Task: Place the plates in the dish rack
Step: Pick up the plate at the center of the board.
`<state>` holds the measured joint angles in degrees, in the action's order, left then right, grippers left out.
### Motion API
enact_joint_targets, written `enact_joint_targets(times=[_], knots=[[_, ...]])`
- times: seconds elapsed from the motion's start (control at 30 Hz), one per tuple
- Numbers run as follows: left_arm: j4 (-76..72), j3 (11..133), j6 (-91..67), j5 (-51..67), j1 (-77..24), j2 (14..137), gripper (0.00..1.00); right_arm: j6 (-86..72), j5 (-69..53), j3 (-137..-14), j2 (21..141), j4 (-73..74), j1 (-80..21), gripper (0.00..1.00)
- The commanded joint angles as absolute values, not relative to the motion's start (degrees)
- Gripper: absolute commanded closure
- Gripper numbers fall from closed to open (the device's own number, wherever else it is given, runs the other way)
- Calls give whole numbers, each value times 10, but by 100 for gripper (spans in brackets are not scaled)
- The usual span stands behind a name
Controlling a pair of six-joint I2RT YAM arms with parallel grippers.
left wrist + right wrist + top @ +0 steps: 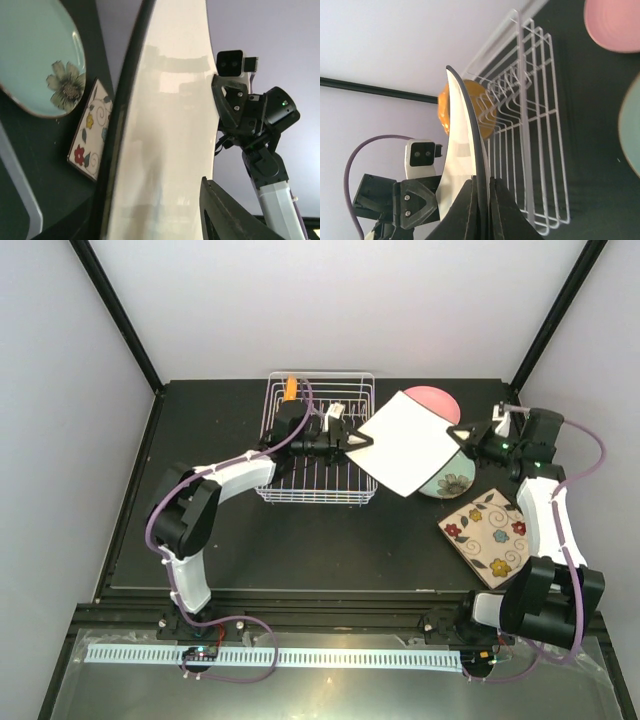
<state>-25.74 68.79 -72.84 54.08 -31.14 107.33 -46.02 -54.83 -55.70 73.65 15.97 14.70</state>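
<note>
The plain white square plate (405,445) hangs in the air between the dish rack (318,492) and the right-hand plates. My right gripper (452,432) is shut on its right corner, seen edge-on in the right wrist view (481,182). My left gripper (358,443) is at its left corner. In the left wrist view the plate (165,125) fills the gap between jaws that stand apart. The small orange plate (290,387) stands upright in the rack's far end. The pink plate (435,398), the pale green flower plate (450,483) and the cream floral square plate (487,537) lie at the right.
The rack's tines (535,125) show behind the held plate, with the orange plate (485,110) beyond. The green plate (35,55) and the floral plate (87,135) lie at the left of the left gripper's view. Black frame posts stand at both back corners.
</note>
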Motion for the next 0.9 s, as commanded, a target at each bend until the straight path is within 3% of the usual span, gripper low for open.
enact_joint_targets(times=[0.0, 0.23, 0.5, 0.87], knots=[[-257, 728, -694, 545, -295, 1033, 50, -505, -574, -636, 694, 127, 138, 99], [-225, 713, -674, 533, -270, 1008, 35, -556, -554, -693, 689, 90, 124, 99], [-231, 707, -679, 527, -268, 999, 35, -545, -534, -713, 703, 109, 72, 99], [-246, 703, -691, 526, -272, 1001, 88, -537, -530, -639, 695, 86, 49, 99]])
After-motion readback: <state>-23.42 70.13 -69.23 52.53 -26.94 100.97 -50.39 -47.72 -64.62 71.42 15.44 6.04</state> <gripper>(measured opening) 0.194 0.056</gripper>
